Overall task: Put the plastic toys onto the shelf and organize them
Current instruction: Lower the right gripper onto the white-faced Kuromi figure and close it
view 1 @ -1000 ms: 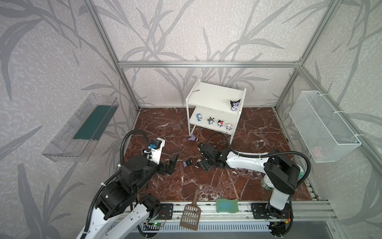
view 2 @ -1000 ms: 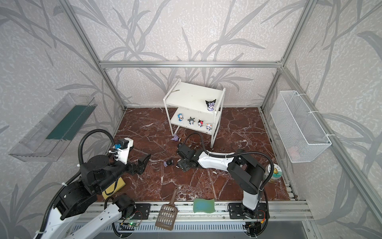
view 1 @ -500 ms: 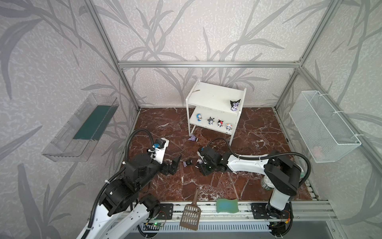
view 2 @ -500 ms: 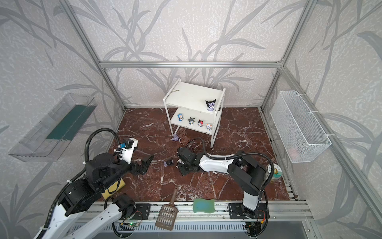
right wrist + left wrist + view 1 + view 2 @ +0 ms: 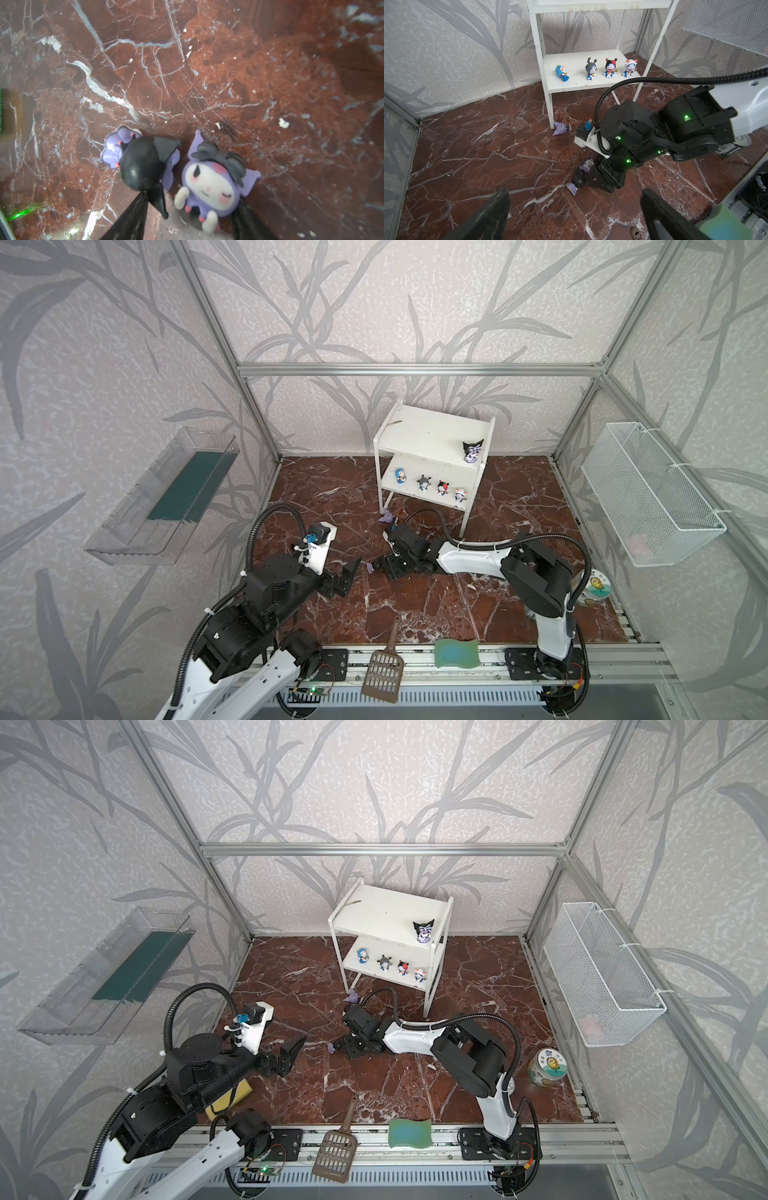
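Note:
The white shelf [image 5: 432, 435] [image 5: 386, 915] stands at the back. A purple-black toy [image 5: 472, 450] stands on its top board and several blue-white toys [image 5: 590, 66] sit on the lower board. Another purple toy [image 5: 560, 128] lies on the floor by a shelf leg. My right gripper [image 5: 192, 199] [image 5: 380, 566] is low on the floor, open, with a white-faced purple toy [image 5: 209, 187] lying between its fingers. A black-headed toy [image 5: 141, 166] [image 5: 578, 179] lies just outside one finger. My left gripper [image 5: 575, 197] [image 5: 351, 572] is wide open, empty, a short way from that pair.
A brown slotted scoop [image 5: 384, 672] and a green wavy sponge [image 5: 457, 653] lie on the front rail. A round tin [image 5: 594, 587] stands at the right. A wire basket [image 5: 648, 493] hangs on the right wall, a clear tray [image 5: 166, 497] on the left wall.
My right gripper has slid left along the floor to the two purple toys and its jaws have narrowed. My left arm has barely moved.

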Motion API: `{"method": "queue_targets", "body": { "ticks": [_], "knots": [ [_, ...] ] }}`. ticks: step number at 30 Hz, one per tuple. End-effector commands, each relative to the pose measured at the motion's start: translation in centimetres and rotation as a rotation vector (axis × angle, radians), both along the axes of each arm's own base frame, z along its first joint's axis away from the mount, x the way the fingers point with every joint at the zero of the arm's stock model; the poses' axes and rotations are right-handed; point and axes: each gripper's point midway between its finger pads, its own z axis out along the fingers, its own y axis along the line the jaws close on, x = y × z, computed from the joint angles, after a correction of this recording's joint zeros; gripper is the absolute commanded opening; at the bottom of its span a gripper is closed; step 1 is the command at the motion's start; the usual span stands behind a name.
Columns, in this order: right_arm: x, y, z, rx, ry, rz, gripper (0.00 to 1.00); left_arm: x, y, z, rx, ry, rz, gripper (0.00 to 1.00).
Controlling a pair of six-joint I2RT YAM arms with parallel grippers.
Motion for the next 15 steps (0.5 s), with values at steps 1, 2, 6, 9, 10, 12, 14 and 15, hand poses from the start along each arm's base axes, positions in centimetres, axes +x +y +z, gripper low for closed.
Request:
{"method": "queue_targets", "body": {
  "ticks": [1, 2, 6, 9, 10, 12, 14, 15],
  "knots": [
    [0.4, -1.8, -2.0, -0.113, -0.007, -0.042, 0.57, -0.1, 0.4, 0.4, 0.017, -0.008, 0.006, 1.00],
    [0.6, -2.1, -2.1, -0.130, -0.020, -0.049, 0.54, 0.0, 0.3, 0.4, 0.020, -0.007, 0.004, 1.00],
    [0.5, -2.3, -2.3, -0.161, -0.048, -0.032, 0.44, 0.4, -0.2, 0.3, 0.023, 0.007, -0.005, 1.00],
    [0.2, -2.4, -2.2, -0.172, -0.090, 0.003, 0.34, 0.7, -0.6, 0.2, 0.016, 0.024, -0.007, 1.00],
    [0.1, -2.5, -2.0, -0.170, -0.109, 0.010, 0.32, 0.8, -0.7, 0.1, 0.014, 0.031, -0.005, 1.00],
    [-0.2, -2.4, -1.6, -0.129, -0.151, 0.042, 0.29, 1.0, -1.1, -0.3, -0.003, 0.057, -0.007, 1.00],
    [-0.3, -2.7, -1.1, -0.093, -0.190, 0.052, 0.26, 1.1, -1.6, -0.8, -0.023, 0.085, -0.013, 1.00],
    [-0.5, -2.7, -0.7, -0.071, -0.210, 0.066, 0.25, 1.2, -1.7, -1.2, -0.028, 0.104, -0.009, 1.00]
  ]
}}
